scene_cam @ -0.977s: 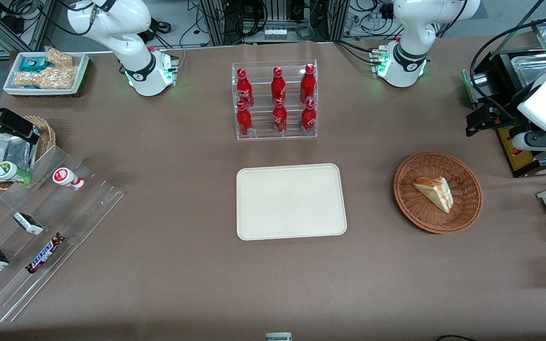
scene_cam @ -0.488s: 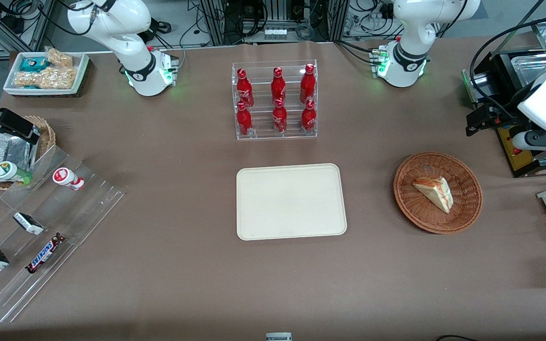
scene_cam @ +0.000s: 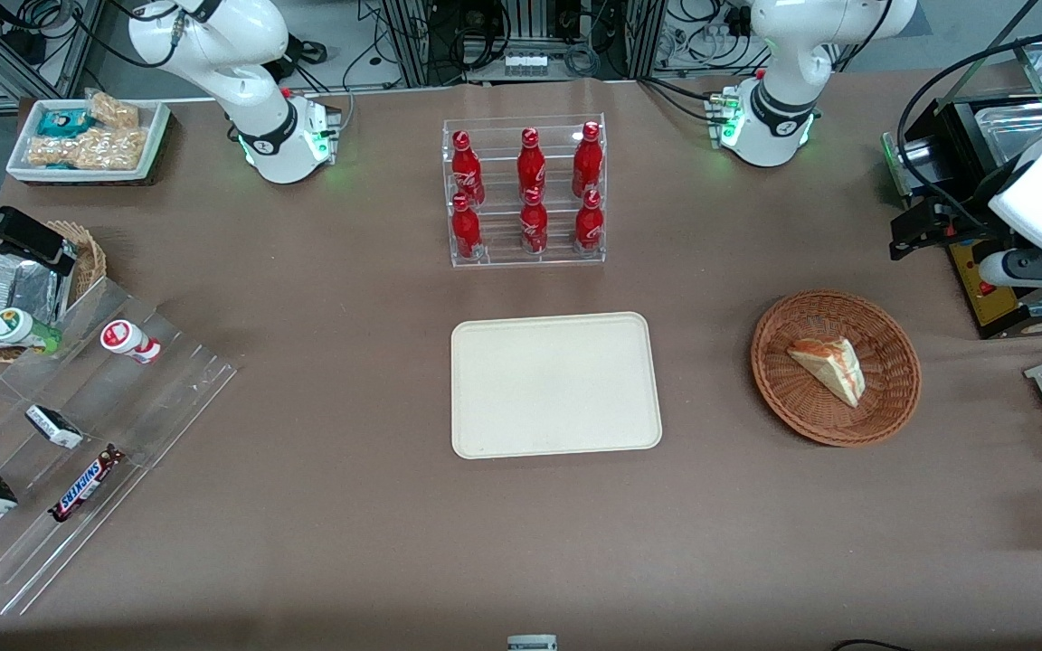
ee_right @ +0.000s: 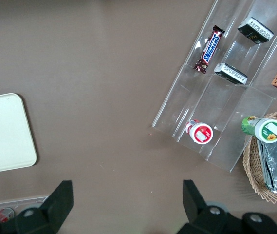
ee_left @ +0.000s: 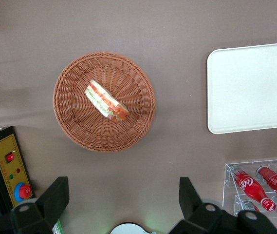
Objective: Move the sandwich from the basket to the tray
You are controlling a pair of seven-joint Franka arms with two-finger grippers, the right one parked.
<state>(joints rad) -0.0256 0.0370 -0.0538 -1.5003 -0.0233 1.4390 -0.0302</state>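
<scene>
One sandwich (scene_cam: 828, 369) wedge is seen lying in the round wicker basket (scene_cam: 883, 398), slightly off the basket's centre, with its striped red and green cut edge turned upward so the filling is exposed. The basket is set on the brown bench (scene_cam: 349, 524) toward the working arm's end, well apart from the cream tray (scene_cam: 555, 384), which is laid flat and bare near the middle of the bench, ready to receive the wedge. A clear rack of red cola bottles (scene_cam: 525, 192) is stood farther from the front camera than the tray, out of the direct path between basket and tray. The tool (ee_left: 122, 204) is held high above the bench near the basket, its two fingers spread wide with nothing between them, apparently so the sandwich can be framed from above before any descent. The task is judged to be at its start, with the wedge untouched.
</scene>
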